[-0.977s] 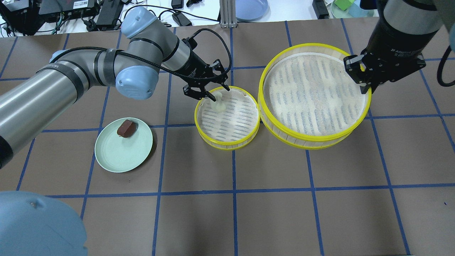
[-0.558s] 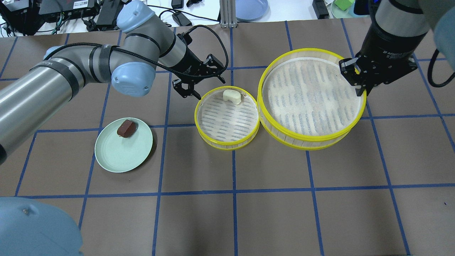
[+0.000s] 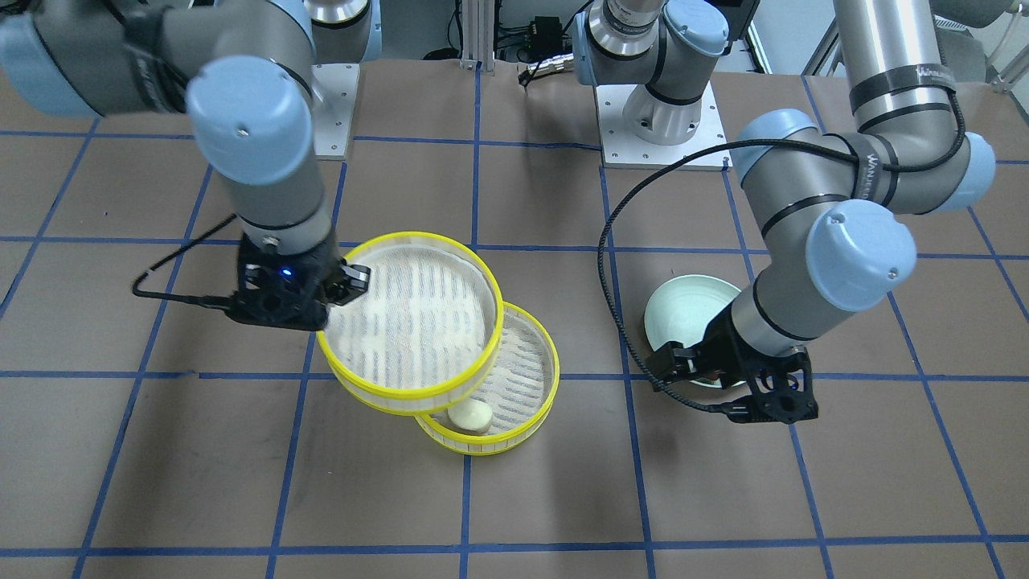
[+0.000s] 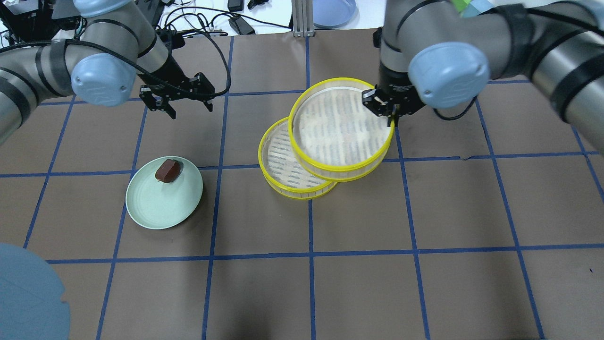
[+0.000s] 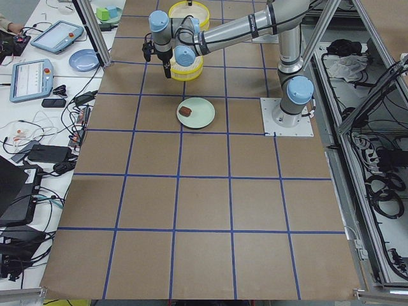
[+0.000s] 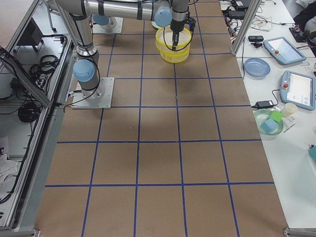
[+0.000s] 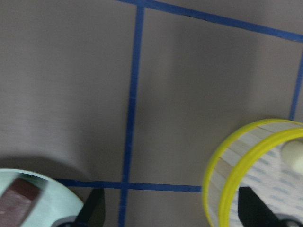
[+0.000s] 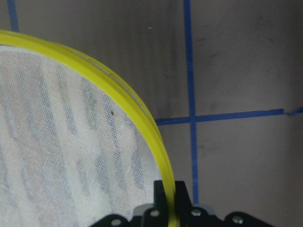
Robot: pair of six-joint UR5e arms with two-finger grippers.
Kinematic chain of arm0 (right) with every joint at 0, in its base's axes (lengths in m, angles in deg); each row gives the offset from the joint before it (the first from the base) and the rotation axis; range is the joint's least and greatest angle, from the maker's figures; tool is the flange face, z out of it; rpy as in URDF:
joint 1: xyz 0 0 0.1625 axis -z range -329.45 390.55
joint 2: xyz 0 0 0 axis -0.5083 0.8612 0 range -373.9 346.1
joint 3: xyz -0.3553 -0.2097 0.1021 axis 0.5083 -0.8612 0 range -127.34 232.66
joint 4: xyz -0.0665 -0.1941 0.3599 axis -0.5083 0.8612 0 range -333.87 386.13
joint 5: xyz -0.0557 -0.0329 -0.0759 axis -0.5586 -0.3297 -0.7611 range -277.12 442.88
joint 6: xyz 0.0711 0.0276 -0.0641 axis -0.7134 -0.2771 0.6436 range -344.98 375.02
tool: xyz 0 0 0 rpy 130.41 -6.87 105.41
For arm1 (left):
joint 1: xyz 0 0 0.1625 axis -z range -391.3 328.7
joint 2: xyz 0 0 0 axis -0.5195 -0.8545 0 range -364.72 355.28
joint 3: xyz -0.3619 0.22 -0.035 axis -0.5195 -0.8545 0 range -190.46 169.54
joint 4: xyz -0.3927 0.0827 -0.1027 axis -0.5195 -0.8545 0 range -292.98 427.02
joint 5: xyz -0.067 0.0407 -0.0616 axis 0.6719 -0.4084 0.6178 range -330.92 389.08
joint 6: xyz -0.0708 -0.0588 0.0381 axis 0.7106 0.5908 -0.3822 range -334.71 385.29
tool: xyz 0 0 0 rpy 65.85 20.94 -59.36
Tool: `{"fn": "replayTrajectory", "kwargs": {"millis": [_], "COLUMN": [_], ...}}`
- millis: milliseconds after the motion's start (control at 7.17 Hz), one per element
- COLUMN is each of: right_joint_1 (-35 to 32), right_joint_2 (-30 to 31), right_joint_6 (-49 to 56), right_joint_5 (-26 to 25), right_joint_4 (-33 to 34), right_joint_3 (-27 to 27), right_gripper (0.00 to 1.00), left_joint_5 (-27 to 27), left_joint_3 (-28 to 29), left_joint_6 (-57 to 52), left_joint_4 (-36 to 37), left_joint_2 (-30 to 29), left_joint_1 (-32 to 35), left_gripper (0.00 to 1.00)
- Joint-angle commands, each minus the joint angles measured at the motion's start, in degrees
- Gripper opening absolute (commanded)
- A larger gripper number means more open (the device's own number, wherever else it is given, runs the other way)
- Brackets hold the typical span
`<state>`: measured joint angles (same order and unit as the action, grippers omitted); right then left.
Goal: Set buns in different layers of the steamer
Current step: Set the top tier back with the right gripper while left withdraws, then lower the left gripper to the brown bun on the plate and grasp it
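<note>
My right gripper (image 4: 391, 117) is shut on the yellow rim of the upper steamer layer (image 4: 339, 127) and holds it raised, overlapping the lower steamer layer (image 4: 278, 160). The right wrist view shows the rim (image 8: 161, 156) pinched between the jaws. The cream-white bun (image 3: 470, 416) lies in the lower layer (image 3: 522, 378), hidden from overhead. The reddish-brown bun (image 4: 167, 170) sits on the mint-green plate (image 4: 160, 203). My left gripper (image 4: 188, 109) is open and empty, above the table behind the plate; its wrist view shows the brown bun (image 7: 19, 201) and the cream bun (image 7: 293, 153).
Cables, tablets and a blue plate (image 4: 332, 12) lie on the white bench beyond the table's far edge. The brown table carries a grid of blue tape lines (image 4: 309, 255). The right arm's elbow (image 4: 448, 73) hangs over the area right of the layers.
The right gripper has carried the larger-looking layer leftward over the one on the table. The left gripper let the cream bun into that layer and moved away to the left.
</note>
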<state>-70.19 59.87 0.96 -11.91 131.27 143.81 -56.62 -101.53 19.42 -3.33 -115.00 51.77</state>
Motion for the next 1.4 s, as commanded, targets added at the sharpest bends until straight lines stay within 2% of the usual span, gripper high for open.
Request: {"fn": "replayTrajectory", "kwargs": {"millis": [0, 419, 698, 837, 977, 1116, 1256], "right_joint_1": [-3.41, -5.07, -5.17, -5.17, -5.17, -5.17, -5.17], "right_joint_2": [-6.52, -7.94, -8.3, -8.21, -8.04, -7.6, -7.25], "right_joint_6": [-2.54, -4.03, -3.86, -3.86, -4.21, -4.47, -4.48], "right_joint_5": [3.36, 3.74, 3.39, 3.21, 3.21, 3.21, 3.12], "right_joint_4": [5.95, 7.79, 8.51, 8.51, 8.51, 8.33, 8.33], "right_joint_3": [0.0, 0.09, 0.17, 0.17, 0.17, -0.44, -0.79], "right_gripper": [0.0, 0.0, 0.0, 0.0, 0.0, 0.0, 0.0], "left_joint_5": [-4.65, -4.3, -3.95, -4.13, -4.39, -4.39, -4.57], "left_joint_3": [-2.95, -9.98, -11.41, -11.5, -11.41, -11.15, -10.62], "left_joint_6": [-17.79, -30.57, -31.04, -31.04, -31.3, -31.39, -31.48], "left_joint_4": [-0.49, 0.3, 0.39, 0.3, 0.3, 0.3, 0.04], "left_joint_2": [0.07, -1.07, -2.39, -3.26, -3.88, -4.06, -4.06], "left_joint_1": [-4.3, -6.25, -6.16, -6.16, -6.16, -6.16, -6.16], "left_gripper": [1.0, 1.0, 1.0, 0.84, 0.63, 0.28, 0.0]}}
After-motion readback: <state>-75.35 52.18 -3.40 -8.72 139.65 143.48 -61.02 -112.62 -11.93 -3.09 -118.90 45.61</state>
